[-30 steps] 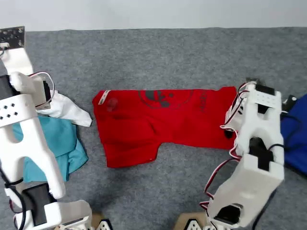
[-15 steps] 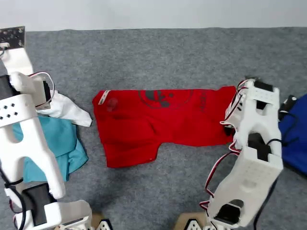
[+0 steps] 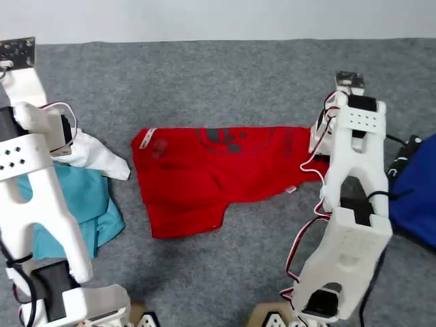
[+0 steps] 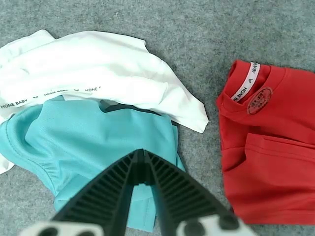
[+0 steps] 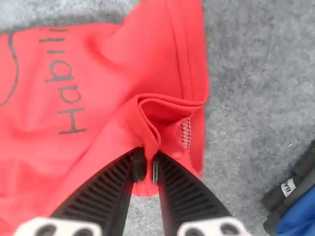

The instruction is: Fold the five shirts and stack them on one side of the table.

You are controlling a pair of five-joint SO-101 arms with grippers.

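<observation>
L arm (image 3: pixel 34 197) stands at the table's left edge. L gripper (image 4: pixel 143 157) is clenched, jaws pressed together w/ nothing between them, and hangs over the teal shirt (image 4: pixel 83 142), which lies crumpled right under its tips. White shirt (image 4: pixel 93 69) sits just beyond the tips, overlapping the teal one's far edge. Red shirt (image 3: pixel 204 174) lies off to that gripper's right, apart from the white & teal pile. It is spread mostly flat on the grey felt table (image 3: pixel 225 82), collar w/ white label toward the L arm, dark print along the far edge. Its other end runs to the R arm (image 3: pixel 351 204). R gripper (image 5: pixel 145 160) grips a bunched fold at the red shirt's hem corner, cloth pinched between both jaws & pushed into a small ridge ahead of the tips, hem stitching showing. Blue garment (image 3: pixel 417 187) lies heaped just beside the R arm, on its right; can't tell if it's folded.
</observation>
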